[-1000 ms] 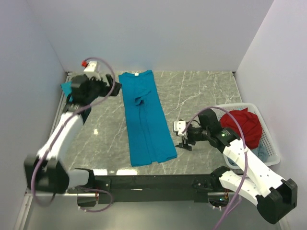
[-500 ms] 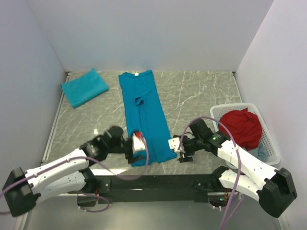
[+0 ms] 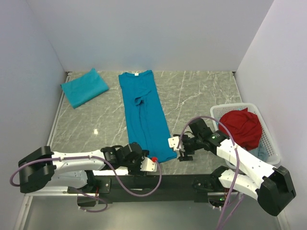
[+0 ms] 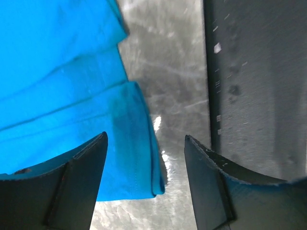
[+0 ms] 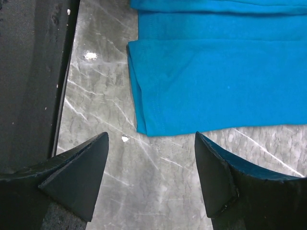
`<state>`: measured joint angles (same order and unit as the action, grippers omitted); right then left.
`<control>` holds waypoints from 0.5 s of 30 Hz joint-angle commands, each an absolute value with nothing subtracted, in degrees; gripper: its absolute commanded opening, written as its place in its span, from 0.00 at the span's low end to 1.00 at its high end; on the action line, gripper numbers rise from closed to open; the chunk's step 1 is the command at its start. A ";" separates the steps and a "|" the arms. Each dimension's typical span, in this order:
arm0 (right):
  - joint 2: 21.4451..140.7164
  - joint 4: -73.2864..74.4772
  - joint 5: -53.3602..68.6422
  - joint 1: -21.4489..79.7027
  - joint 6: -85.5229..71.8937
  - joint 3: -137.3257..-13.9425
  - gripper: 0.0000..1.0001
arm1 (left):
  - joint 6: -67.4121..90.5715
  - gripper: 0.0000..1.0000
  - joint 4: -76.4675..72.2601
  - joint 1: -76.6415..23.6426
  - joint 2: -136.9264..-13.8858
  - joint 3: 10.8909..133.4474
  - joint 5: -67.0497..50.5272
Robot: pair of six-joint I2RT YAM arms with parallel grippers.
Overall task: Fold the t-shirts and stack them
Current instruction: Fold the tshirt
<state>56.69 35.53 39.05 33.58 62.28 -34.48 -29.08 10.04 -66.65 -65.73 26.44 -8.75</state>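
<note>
Long shirt (image 3: 144, 115), teal and folded into a narrow strip, lies at the centre of the table (image 3: 206, 96), running from the far edge toward the arms; small folded shirt (image 3: 84, 87) sits well apart at the far left corner. Left gripper (image 4: 145, 139) hovers over a near hem corner of the long shirt, jaws spread wide, gripping nothing. Right gripper (image 5: 151, 136) hovers just beside the other near corner, jaws likewise wide and empty, with a basket (image 3: 271, 148) of red cloth (image 3: 242, 127) to its right.
</note>
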 commanded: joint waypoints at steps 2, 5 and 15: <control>56.95 34.89 41.48 33.66 63.02 -34.11 0.78 | -31.20 0.70 8.26 -67.06 -67.68 26.10 -3.88; 56.25 32.70 40.35 35.33 62.23 -32.97 0.77 | -30.85 0.64 8.26 -67.06 -67.41 25.58 -3.08; 56.08 28.75 37.27 40.34 63.10 -30.50 0.77 | -29.97 0.08 8.88 -67.24 -69.96 24.52 -0.26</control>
<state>56.84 31.97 37.91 39.22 62.11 -31.38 -30.30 7.46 -67.09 -68.79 25.50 -1.61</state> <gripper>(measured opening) 0.769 0.186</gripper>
